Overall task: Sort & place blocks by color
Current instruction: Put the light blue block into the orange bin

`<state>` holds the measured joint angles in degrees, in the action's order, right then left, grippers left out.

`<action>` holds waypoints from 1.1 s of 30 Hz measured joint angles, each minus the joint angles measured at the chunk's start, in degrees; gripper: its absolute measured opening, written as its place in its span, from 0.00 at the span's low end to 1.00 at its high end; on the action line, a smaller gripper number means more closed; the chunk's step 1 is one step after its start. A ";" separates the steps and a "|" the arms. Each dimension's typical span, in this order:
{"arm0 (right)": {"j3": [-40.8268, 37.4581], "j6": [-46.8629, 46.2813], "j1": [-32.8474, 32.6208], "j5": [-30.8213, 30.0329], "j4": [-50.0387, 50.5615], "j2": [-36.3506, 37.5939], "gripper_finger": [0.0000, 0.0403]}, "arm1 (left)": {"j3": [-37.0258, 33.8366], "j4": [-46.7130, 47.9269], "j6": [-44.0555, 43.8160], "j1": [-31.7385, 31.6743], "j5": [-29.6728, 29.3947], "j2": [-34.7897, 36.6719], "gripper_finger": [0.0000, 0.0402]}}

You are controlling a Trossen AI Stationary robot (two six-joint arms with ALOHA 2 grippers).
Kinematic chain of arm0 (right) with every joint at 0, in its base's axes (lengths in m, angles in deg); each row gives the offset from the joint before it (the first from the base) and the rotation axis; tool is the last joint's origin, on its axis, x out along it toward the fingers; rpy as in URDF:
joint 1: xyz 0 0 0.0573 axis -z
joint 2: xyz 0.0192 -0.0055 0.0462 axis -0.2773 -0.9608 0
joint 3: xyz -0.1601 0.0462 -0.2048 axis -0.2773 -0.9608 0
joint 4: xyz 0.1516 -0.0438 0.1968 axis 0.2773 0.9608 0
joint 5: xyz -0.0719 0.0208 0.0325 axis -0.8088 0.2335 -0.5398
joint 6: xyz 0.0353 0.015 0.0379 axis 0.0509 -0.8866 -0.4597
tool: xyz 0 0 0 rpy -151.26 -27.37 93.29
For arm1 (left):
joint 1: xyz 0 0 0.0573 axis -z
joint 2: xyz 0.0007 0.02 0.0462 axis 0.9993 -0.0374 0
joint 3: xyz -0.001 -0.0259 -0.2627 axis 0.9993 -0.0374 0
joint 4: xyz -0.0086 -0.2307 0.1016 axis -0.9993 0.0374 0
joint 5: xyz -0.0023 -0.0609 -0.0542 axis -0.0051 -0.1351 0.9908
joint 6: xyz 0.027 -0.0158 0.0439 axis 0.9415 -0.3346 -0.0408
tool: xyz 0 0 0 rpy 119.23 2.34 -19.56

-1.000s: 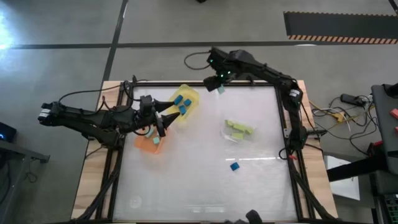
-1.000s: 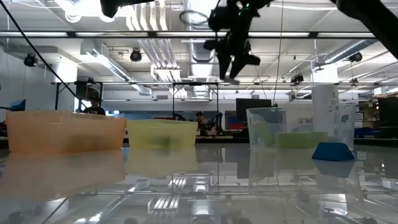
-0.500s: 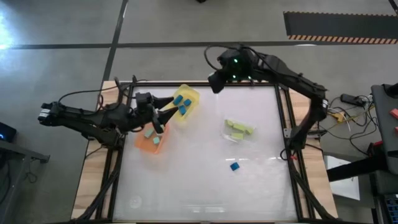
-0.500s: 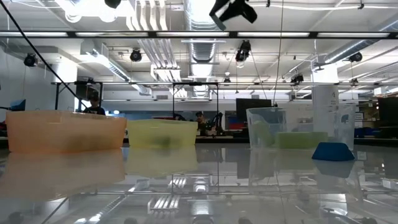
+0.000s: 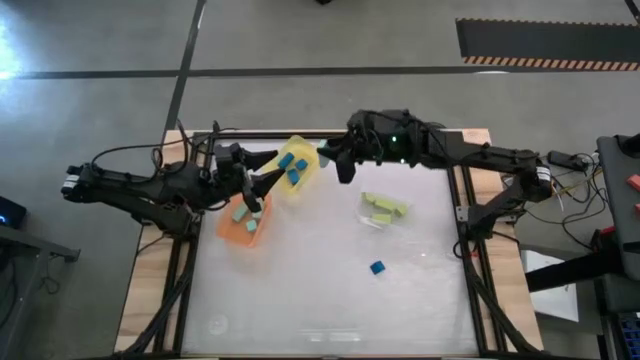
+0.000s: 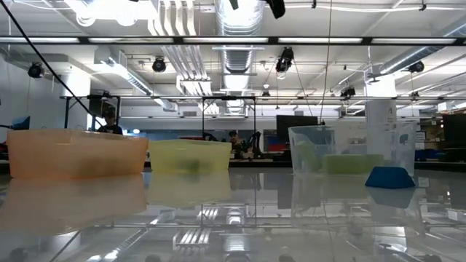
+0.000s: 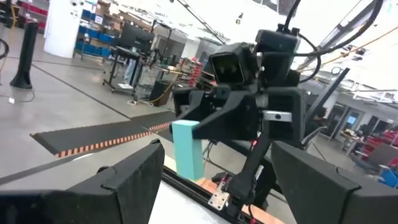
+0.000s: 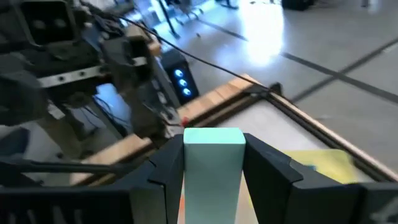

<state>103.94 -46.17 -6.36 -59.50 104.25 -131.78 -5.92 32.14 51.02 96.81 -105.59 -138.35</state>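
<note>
My right gripper (image 5: 335, 162) is shut on a light teal block (image 5: 323, 156), high over the table's far side beside the yellow bin (image 5: 300, 165). The left wrist view shows that block (image 7: 186, 149) too. Dark blue blocks lie in the yellow bin, and light teal blocks lie in the orange bin (image 5: 243, 226). Yellow-green blocks sit in the clear dish (image 5: 384, 208). One dark blue block (image 5: 377, 267) rests flat on the table. My left gripper (image 5: 264, 189) hangs open above the two bins, holding nothing. My right gripper pinches the light teal block (image 8: 213, 163) between its two fingers (image 8: 166, 177), one on each opposite side face. The fingers come roughly level from the table's right. The block is lifted clear of the table and stands upright at the fingertips (image 7: 211, 127).
In the low view the orange bin (image 6: 76, 153), yellow bin (image 6: 189, 156), clear dish (image 6: 342, 149) and the loose blue block (image 6: 389, 177) stand in a row. A dark frame edges the table. The near half of the table holds only the blue block.
My right gripper has carried the teal block from the table's far edge toward the left, to just beside the yellow bin, and has risen out of the low view. The right arm has stretched out along the far edge.
</note>
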 joint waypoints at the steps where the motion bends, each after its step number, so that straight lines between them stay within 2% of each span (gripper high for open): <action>1: -1.62 -0.57 -0.47 0.08 -2.45 0.15 0.32 | 0.00 0.06 -0.04 0.02 0.34 0.00 0.69; 7: -8.31 -4.69 -1.06 6.87 -14.28 -0.28 0.32 | -0.19 0.29 -0.66 0.00 4.88 -1.92 0.69; 13: -10.40 -3.81 -1.25 9.81 -17.67 -0.58 0.32 | -1.30 0.13 -6.65 0.02 8.82 -4.12 0.69; 20: -10.51 -4.05 -1.32 14.35 -21.56 -0.58 0.32 | -2.89 0.09 -9.47 -0.18 8.95 -4.42 0.69; 26: -10.52 -4.05 -1.67 15.01 -24.80 -0.58 0.32 | -2.97 -1.08 -9.48 -1.19 9.68 -6.08 0.69; 33: -10.53 -4.07 -2.01 15.16 -24.96 -0.60 0.32 | -2.99 -11.23 -9.49 -2.77 14.79 -11.56 0.69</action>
<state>93.41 -50.24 -8.37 -44.34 79.29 -132.38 -8.91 20.91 41.53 94.03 -90.80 -149.90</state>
